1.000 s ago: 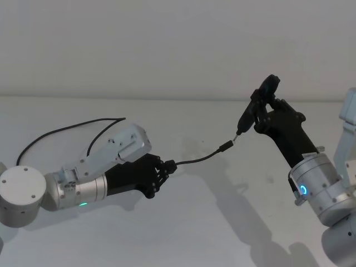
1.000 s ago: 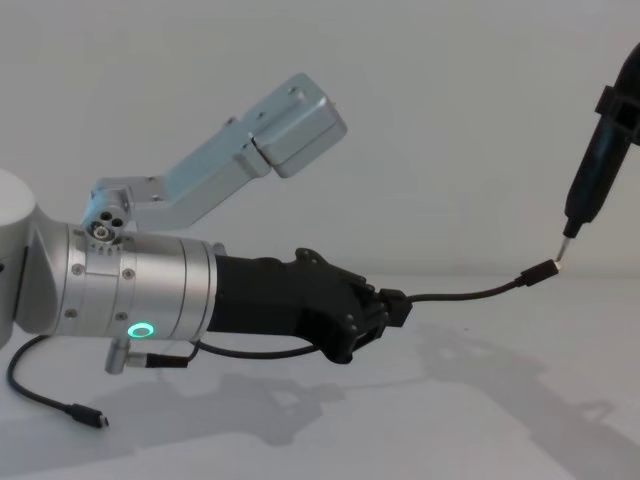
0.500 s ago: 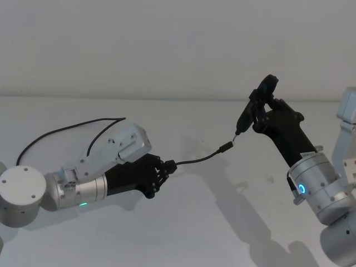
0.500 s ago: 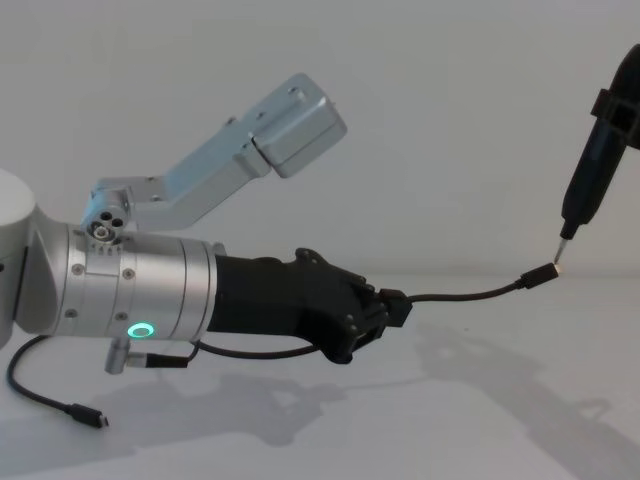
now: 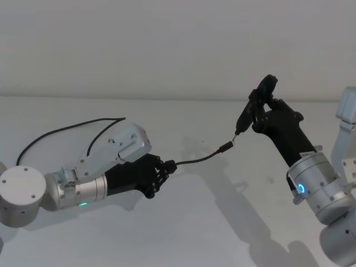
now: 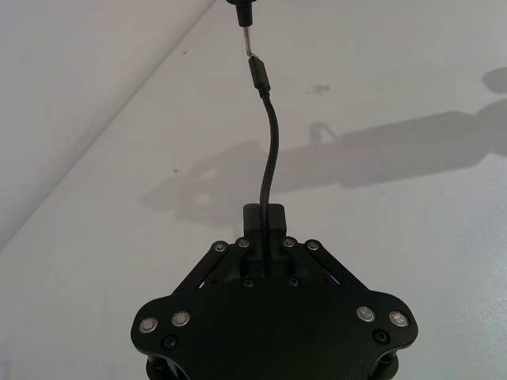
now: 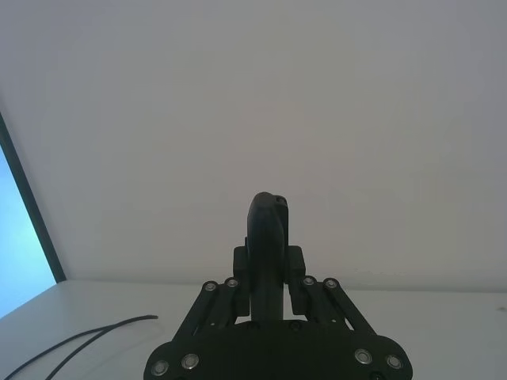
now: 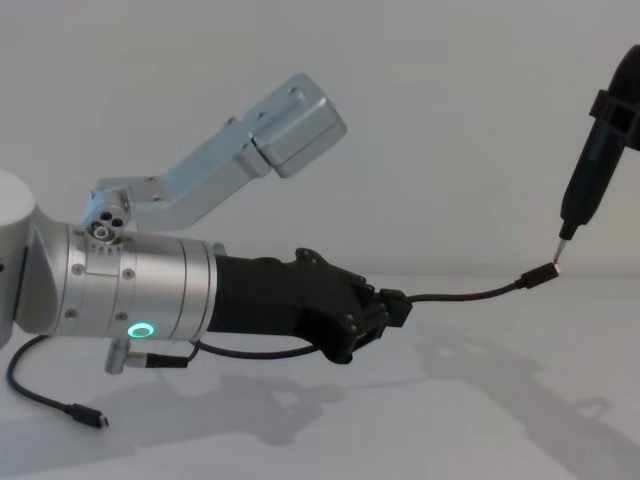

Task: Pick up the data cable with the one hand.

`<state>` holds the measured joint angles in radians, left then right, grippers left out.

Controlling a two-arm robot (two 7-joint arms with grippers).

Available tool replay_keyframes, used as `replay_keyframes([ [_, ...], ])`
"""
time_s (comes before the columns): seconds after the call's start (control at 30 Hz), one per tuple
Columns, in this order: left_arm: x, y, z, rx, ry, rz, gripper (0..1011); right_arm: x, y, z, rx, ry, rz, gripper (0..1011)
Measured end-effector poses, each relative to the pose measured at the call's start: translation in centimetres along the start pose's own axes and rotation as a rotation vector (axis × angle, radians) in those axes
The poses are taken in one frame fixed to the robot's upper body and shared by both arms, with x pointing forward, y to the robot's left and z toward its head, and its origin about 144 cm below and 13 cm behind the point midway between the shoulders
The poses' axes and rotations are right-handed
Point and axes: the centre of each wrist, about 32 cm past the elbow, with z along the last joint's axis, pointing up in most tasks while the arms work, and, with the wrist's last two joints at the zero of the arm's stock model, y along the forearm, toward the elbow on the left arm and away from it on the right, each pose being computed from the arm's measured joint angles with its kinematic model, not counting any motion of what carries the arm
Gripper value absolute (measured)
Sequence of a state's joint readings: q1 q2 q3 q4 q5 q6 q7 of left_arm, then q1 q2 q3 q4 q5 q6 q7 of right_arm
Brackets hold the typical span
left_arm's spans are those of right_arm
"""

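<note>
Left pincer (image 5: 165, 168) clamped on cable (image 5: 196, 159), lifted off desk (image 5: 211, 222); free end runs right to pen tool (image 5: 245, 118) clamped in right pincer (image 5: 260, 109).

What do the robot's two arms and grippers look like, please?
Both arms are silver cylinders with black linkage grippers. The left gripper sits beyond a green ring light, the right gripper beyond a blue one. A thin black wire hangs under the left arm.

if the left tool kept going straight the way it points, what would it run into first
Probably the stick tool held by the right tool: the left tool, shut on the data cable, aims the plug at its pin tip; depth is unclear.
</note>
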<state>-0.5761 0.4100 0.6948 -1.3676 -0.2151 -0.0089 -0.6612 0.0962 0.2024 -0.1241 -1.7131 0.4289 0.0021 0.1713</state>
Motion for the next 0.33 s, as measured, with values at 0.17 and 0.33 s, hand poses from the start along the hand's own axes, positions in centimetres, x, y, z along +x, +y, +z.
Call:
replay_keyframes([
  [0.17,0.0,0.0,0.0,0.0,0.0,0.0,49,0.0,0.02,0.0,0.0,0.0,0.0,275],
  [0.33,0.0,0.0,0.0,0.0,0.0,0.0,49,0.01,0.03,0.0,0.0,0.0,0.0,274],
])
